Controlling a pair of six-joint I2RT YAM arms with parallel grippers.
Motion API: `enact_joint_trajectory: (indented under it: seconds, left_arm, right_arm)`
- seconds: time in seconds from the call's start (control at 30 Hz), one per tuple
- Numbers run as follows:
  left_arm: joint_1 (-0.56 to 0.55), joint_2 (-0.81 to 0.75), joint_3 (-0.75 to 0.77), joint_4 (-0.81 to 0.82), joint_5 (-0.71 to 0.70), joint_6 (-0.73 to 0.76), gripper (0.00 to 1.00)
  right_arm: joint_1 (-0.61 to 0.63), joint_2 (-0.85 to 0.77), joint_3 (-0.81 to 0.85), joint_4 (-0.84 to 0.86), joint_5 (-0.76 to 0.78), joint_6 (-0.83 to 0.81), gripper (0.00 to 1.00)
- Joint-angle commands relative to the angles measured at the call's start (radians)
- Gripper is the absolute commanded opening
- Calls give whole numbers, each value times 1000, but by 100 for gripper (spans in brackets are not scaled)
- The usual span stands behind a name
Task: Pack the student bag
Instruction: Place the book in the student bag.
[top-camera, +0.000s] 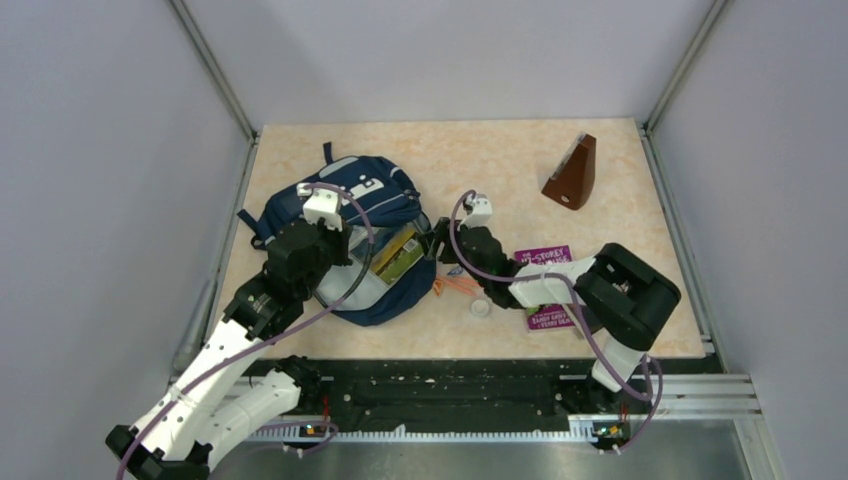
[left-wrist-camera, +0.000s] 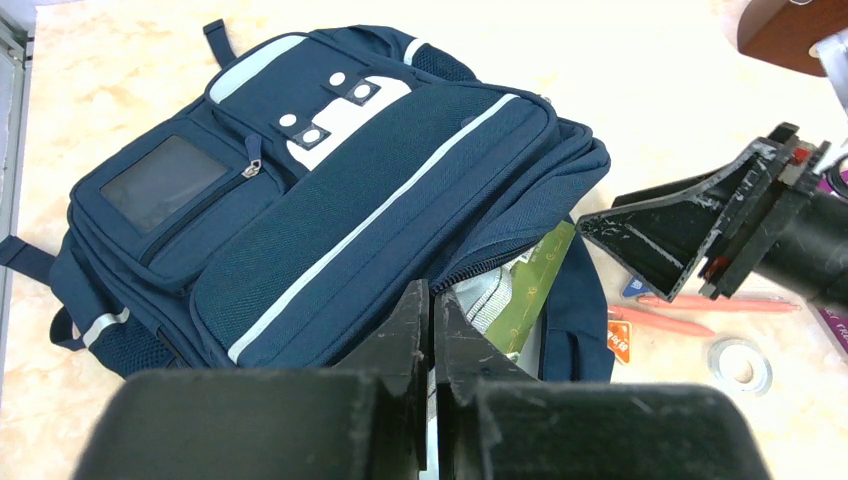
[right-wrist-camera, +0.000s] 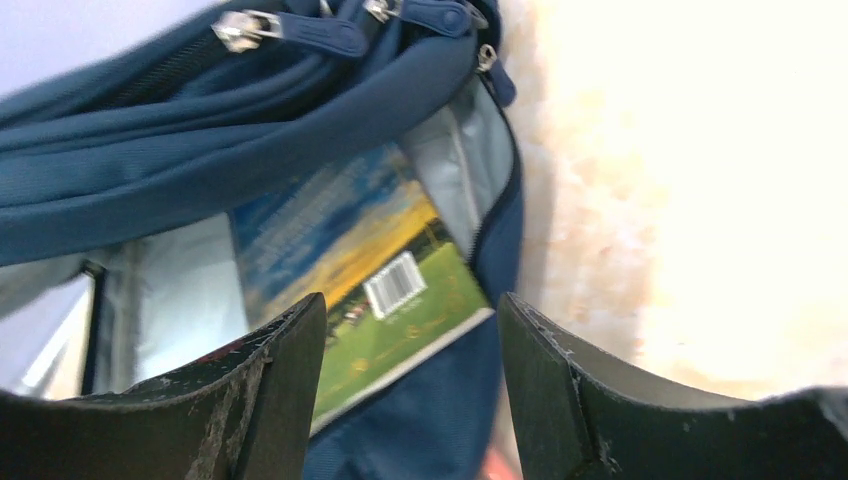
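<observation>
On the table (top-camera: 620, 170), navy student bag (left-wrist-camera: 330, 210) lies unzipped.

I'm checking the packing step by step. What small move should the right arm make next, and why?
Probably ease the right gripper forward to nudge the green book deeper into the student bag. Its jaws stand open short of the book, and the book's barcode end lies over the bag's lower edge, not fully inside.

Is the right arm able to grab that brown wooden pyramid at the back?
Probably yes: the brown wooden pyramid stands alone, only bare table between it and the open, empty right gripper.
</observation>
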Motion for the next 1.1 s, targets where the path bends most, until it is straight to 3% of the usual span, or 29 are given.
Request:
enact_joint_trajectory:
  seconds: [0.0, 0.17, 0.4, 0.83, 1.07]
  left_arm:
    - [1, -28, 15, 113, -10, -10, 0]
    - [1, -23, 15, 112, -10, -7, 0]
    - [1, -15, 16, 112, -9, -7, 0]
    - [1, -20, 17, 112, -6, -7, 0]
    - [1, -21, 16, 112, -7, -7, 0]
  right_arm:
    - [-99, -19, 35, -94, -296, -198, 62]
    - [-178, 7, 97, -136, -491, -268, 63]
    - [-228, 88, 198, -191, -650, -315, 61]
    - [-249, 277, 400, -257, -714, -339, 54]
    - [-247, 334, 429, -335, -761, -316, 52]
